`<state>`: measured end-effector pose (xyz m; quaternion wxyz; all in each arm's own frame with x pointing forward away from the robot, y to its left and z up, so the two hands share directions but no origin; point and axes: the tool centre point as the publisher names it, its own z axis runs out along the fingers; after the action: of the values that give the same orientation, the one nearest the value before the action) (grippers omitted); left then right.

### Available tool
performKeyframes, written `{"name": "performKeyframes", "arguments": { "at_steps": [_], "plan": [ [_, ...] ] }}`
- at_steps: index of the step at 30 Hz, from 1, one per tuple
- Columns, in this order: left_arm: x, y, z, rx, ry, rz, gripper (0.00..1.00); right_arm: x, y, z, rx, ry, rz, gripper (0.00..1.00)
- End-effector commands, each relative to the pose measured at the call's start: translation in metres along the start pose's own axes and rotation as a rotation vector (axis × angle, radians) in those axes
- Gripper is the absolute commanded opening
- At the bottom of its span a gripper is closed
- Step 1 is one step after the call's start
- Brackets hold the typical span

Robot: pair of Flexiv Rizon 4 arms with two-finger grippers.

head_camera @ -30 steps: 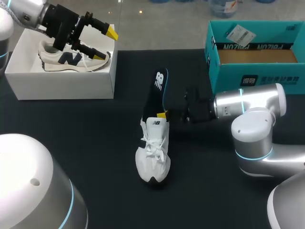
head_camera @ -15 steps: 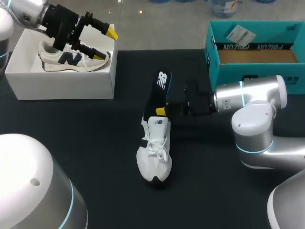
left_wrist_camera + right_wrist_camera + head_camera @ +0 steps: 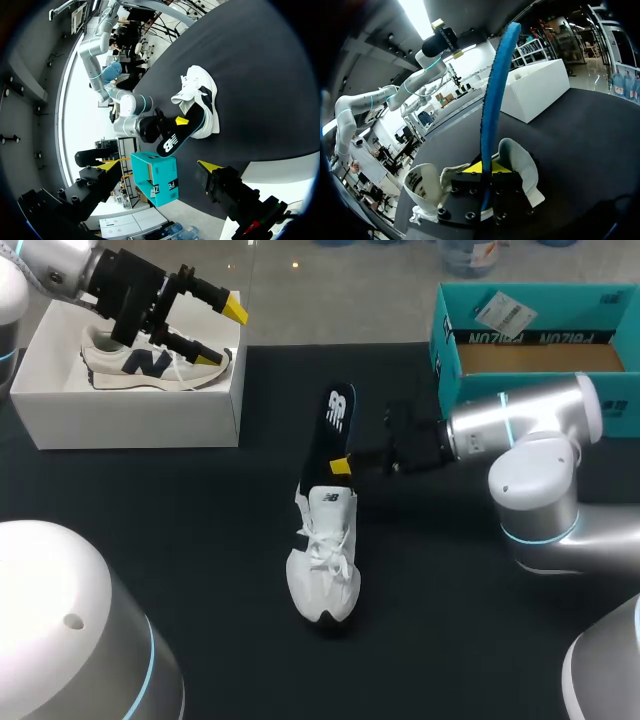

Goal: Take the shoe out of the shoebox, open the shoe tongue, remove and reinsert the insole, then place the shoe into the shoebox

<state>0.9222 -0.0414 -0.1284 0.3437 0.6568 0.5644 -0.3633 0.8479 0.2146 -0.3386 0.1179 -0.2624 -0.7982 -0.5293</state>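
On the counter (image 3: pixel 180 540), the insole (image 3: pixel 338 415) is clamped edge-on in the right gripper (image 3: pixel 339 466), lower end at the white shoe (image 3: pixel 325 560) heel opening. The left gripper (image 3: pixel 228 333) is held apart over the white shoebox (image 3: pixel 130 420).

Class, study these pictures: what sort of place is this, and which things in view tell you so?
Probably a robotics lab bench: on a black table the right pincer is shut on an insole sticking out of a white shoe; the left pincer hangs over a white shoebox.
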Motion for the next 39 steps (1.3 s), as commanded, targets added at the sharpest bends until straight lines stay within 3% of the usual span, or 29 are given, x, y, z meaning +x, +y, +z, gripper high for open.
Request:
{"name": "performKeyframes", "arguments": {
  "at_steps": [1,15,16,18,24,29,31,32,33,39],
  "plan": [
    [0.000,-0.001,0.000,-0.001,0.003,0.001,1.00,0.004,-0.005,0.002,0.068,-0.002,0.023,0.00],
    [0.000,-0.001,0.000,-0.001,0.003,0.001,1.00,0.019,-0.025,0.013,0.115,0.040,0.079,0.00],
    [0.000,-0.001,0.000,-0.001,0.003,0.001,1.00,0.019,-0.024,0.014,0.115,0.040,0.078,0.02],
    [0.000,-0.001,0.000,-0.001,0.003,0.001,1.00,0.019,-0.019,0.010,0.108,0.025,0.062,0.29],
    [0.000,-0.001,0.000,-0.001,0.003,0.001,1.00,0.014,0.004,-0.002,0.107,0.000,0.007,0.38],
    [0.000,-0.001,0.000,-0.001,0.003,0.001,1.00,0.004,0.017,-0.003,0.108,-0.002,-0.015,0.35],
    [0.000,-0.001,0.000,-0.001,0.003,0.001,1.00,0.002,0.019,-0.003,0.109,-0.006,-0.016,0.20],
    [0.000,-0.001,0.000,-0.001,0.003,0.001,1.00,0.001,0.019,-0.002,0.110,-0.007,-0.016,0.03],
    [0.000,-0.001,0.000,-0.001,0.003,0.001,1.00,0.000,0.018,0.000,0.113,-0.004,-0.010,0.00],
    [0.000,-0.001,0.000,-0.001,0.003,0.001,1.00,-0.005,0.003,0.011,0.123,0.050,0.029,0.00]
  ]
}}
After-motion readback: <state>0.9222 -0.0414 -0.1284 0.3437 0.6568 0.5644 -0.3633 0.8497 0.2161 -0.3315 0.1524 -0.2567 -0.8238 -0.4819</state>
